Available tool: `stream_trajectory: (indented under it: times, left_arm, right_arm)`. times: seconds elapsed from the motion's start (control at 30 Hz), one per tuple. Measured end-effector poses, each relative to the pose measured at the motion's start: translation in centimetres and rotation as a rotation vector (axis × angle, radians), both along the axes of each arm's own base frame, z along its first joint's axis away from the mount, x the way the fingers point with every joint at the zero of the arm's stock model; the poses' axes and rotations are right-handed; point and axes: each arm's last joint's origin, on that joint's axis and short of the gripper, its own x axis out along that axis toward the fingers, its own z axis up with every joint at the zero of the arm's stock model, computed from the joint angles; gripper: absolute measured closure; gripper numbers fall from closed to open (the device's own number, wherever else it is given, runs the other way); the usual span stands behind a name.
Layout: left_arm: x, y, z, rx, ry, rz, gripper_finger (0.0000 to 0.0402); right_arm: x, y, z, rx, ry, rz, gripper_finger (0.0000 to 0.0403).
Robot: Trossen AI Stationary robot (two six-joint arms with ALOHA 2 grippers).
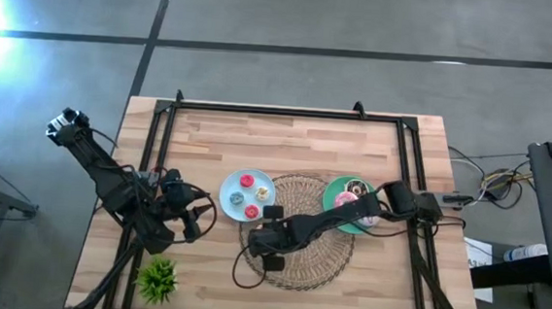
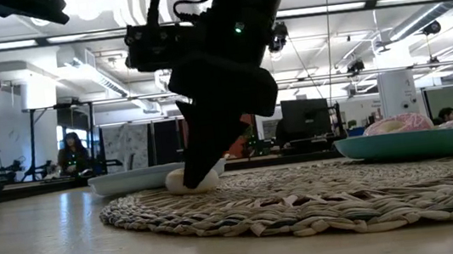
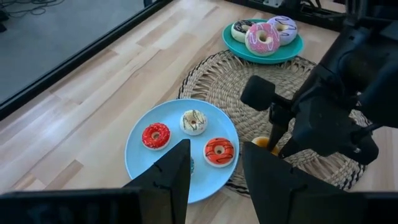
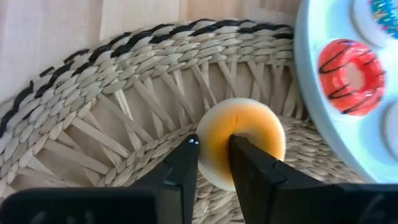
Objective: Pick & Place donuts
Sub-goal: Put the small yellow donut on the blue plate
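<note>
A tiny orange donut (image 4: pixel 249 134) lies on the woven mat (image 1: pixel 313 255), just beside the light-blue plate (image 1: pixel 236 184). My right gripper (image 4: pixel 214 158) reaches across the mat from the right and is closing on it. The blue plate carries several tiny donuts, among them a red one (image 3: pixel 155 135), a white-frosted one (image 3: pixel 194 121) and a red-orange one (image 3: pixel 219 151). The green plate (image 3: pixel 292 51) holds the pink (image 3: pixel 261 37), lilac (image 3: pixel 282 28) and dark brown (image 3: pixel 241 28) donuts. My left gripper (image 3: pixel 214 168) hovers open near the blue plate's left side, touching nothing. My right gripper is about to pinch the orange donut's ring (image 4: pixel 214 140) from above, pointing down. One finger (image 4: pixel 245 158) stands at the hole and the other (image 4: pixel 186 165) outside the rim. The donut (image 2: pixel 190 181) lies flat, with its underside on the mat's edge.
A small spiky green plant (image 1: pixel 157 280) stands near the table's near-left corner. Black frame rails (image 1: pixel 289 112) run along the far edge and both sides. Bare wood lies along the far half of the table and to the right of the mat.
</note>
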Motion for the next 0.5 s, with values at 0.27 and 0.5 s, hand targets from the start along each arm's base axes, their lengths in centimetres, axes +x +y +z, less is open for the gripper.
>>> stream_trajectory:
  times: [0.27,0.5]
  left_arm:
    - [0.0,0.0,0.0,-0.006,-0.004,0.006,0.0282]
    - [0.0,0.0,0.0,0.015,-0.003,0.002,0.0282]
  right_arm:
    - [0.1,-0.9,0.0,0.155,-0.010,-0.183,0.0372]
    - [0.5,-2.3,4.4,0.439,-0.230,-0.444,0.0393]
